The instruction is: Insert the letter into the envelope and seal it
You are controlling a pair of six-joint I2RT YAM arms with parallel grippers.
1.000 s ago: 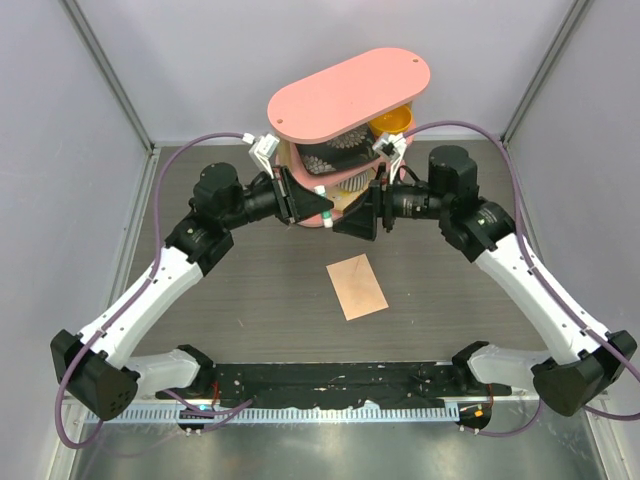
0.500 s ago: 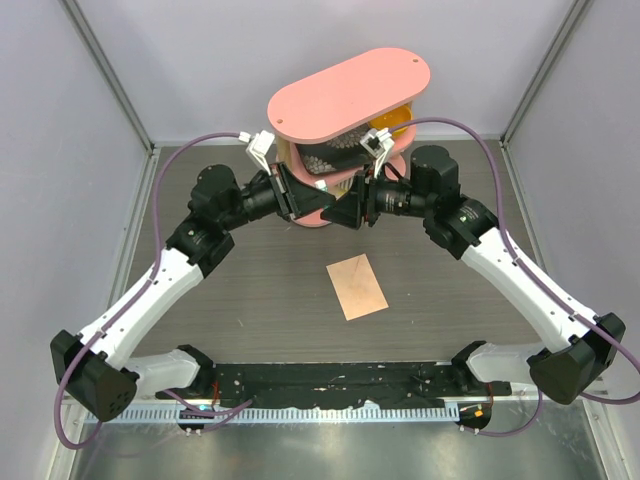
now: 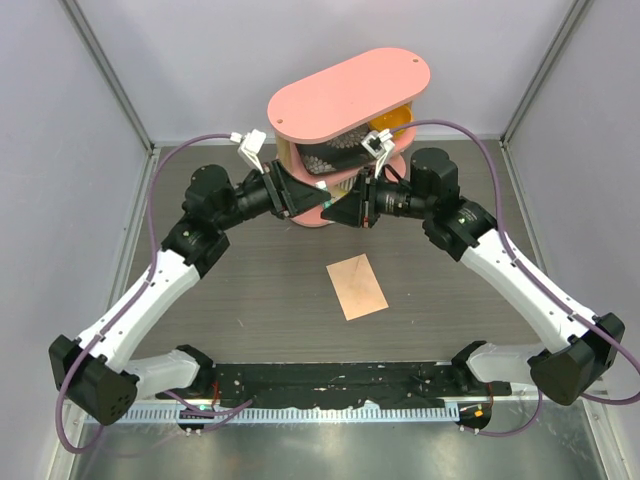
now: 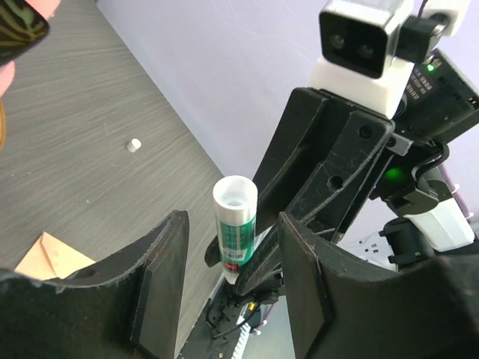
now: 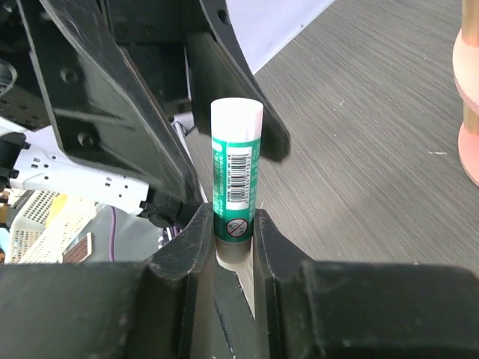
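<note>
Grips green glue stick [image 5: 236, 179] between right gripper [image 5: 230, 224] jaws; holds left gripper [image 4: 232, 224] jaws open, stick between them, untouched.

A dark grey wood-grain table [image 3: 250, 290] carries, at its far middle, a tiered stand [image 3: 348, 92] with a salmon-pink oval top and a pink base. A yellow bowl [image 3: 392, 120] sits under the right end of that top, beside a dark item with a pale pattern [image 3: 325, 155] whose kind cannot be told. In the left wrist view a small white cylindrical piece [image 4: 133, 144] lies alone on the bare tabletop. Pale lilac walls [image 3: 230, 50] with grey metal posts [image 3: 110, 75] close the space at the back and sides, and a black strip [image 3: 330, 378] runs along the near edge.
</note>
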